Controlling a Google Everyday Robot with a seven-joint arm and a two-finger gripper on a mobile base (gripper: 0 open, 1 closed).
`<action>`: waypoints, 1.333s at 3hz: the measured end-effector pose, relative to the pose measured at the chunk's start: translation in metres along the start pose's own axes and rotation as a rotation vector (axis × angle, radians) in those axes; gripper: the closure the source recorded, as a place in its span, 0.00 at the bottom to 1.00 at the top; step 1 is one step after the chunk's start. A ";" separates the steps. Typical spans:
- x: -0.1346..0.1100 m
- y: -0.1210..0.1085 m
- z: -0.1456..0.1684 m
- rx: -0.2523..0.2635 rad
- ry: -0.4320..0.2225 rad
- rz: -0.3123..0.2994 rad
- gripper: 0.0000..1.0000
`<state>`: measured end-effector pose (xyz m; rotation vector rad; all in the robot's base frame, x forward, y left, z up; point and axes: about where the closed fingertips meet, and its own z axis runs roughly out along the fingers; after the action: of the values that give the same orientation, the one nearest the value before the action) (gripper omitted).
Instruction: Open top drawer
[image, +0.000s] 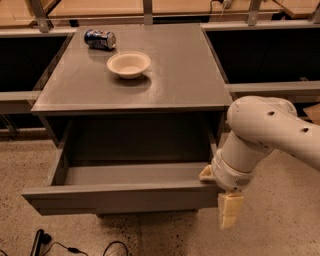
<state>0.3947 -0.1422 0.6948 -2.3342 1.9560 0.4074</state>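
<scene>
The top drawer (120, 197) is a wide dark grey drawer with a flat front panel. It stands pulled far out of the grey cabinet (190, 75), and its grey inside (135, 172) shows with nothing in it. My gripper (220, 195) is at the right end of the drawer front, against its top right corner. The white arm (265, 130) reaches in from the right. The lower drawer fronts are hidden beneath the open drawer.
A cream bowl (128, 64) and a blue can (100, 39) lying on its side rest on the cabinet top. Dark low benches (270, 50) flank the cabinet on both sides. A black cable (75, 247) lies on the speckled floor in front.
</scene>
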 end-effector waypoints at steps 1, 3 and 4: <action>-0.017 0.016 -0.012 0.017 0.032 -0.042 0.21; -0.062 -0.025 -0.031 0.217 0.107 -0.177 0.21; -0.077 -0.065 -0.036 0.303 0.129 -0.207 0.22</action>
<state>0.4516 -0.0643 0.7405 -2.3763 1.6595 -0.0523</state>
